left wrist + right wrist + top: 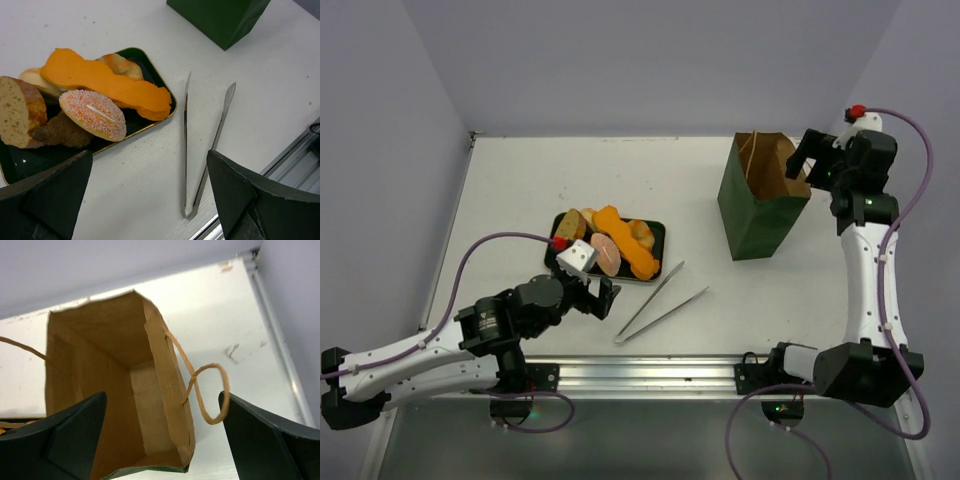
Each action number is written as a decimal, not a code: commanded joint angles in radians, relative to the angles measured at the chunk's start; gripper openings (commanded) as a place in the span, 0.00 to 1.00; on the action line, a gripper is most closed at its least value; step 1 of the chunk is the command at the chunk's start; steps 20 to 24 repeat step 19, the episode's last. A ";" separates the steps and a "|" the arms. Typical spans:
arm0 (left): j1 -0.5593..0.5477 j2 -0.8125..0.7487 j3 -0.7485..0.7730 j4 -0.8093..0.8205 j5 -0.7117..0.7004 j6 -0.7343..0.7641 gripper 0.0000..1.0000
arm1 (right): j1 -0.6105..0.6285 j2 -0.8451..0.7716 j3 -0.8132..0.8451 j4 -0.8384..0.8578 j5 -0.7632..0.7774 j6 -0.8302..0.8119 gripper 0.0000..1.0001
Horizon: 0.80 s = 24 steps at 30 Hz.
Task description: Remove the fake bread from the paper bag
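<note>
Top view: white table (pixel 520 180). Paper bag (pixel 760 215) stands upright at approx 2 o'clock from table centre, dark green outside, mouth open upward. R wrist view looks straight down into the paper bag (pixel 100 390): brown kraft walls and floor show. One string handle (pixel 205 390) loops out over its rim toward 3 o'clock.

Fake bread (pixel 620 245) lies piled on a dark tray (pixel 661 235) near table centre, approx 8 o'clock from the bag and well apart from it. L wrist view shows the pile on the tray (pixel 150 65):
- orange baguette stick (pixel 107 87) lies across the top
- sugared pink roll (pixel 93 114) sits just beside it, at its 7 o'clock
- tan bun (pixel 17 112) sits at the 9 o'clock end

Metal tongs (pixel 660 300) lie flat on the table at 4 o'clock from the tray, arms spread, not touching it.

Right gripper (pixel 807 160) hangs over the bag's 3 o'clock rim. Its fingers (pixel 60 440) are spread wide, released, nothing between them.

Left gripper (pixel 600 298) hovers high above the tray's 6 o'clock edge. Its fingers (pixel 45 195) are wide apart, released, holding nothing.
</note>
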 commanded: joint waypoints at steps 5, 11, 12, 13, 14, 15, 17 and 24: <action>-0.003 -0.053 0.087 -0.060 -0.074 0.033 1.00 | -0.004 -0.117 0.160 -0.157 0.114 -0.220 0.99; -0.004 -0.097 0.071 -0.067 -0.077 0.007 1.00 | -0.004 -0.249 0.074 -0.208 0.137 -0.248 0.99; -0.003 -0.099 0.070 -0.072 -0.077 0.000 1.00 | -0.004 -0.269 0.065 -0.221 0.140 -0.246 0.99; -0.004 -0.102 0.067 -0.074 -0.077 -0.004 1.00 | -0.003 -0.282 0.041 -0.221 0.154 -0.246 0.99; -0.004 -0.105 0.062 -0.075 -0.071 -0.015 1.00 | -0.004 -0.294 0.024 -0.215 0.166 -0.251 0.99; -0.003 -0.107 0.059 -0.075 -0.066 -0.018 1.00 | -0.004 -0.320 0.006 -0.185 0.178 -0.266 0.99; -0.004 -0.108 0.059 -0.080 -0.059 -0.035 1.00 | -0.003 -0.340 -0.041 -0.160 0.197 -0.289 0.99; -0.003 -0.107 0.060 -0.087 -0.062 -0.043 0.99 | -0.004 -0.360 -0.062 -0.143 0.203 -0.308 0.99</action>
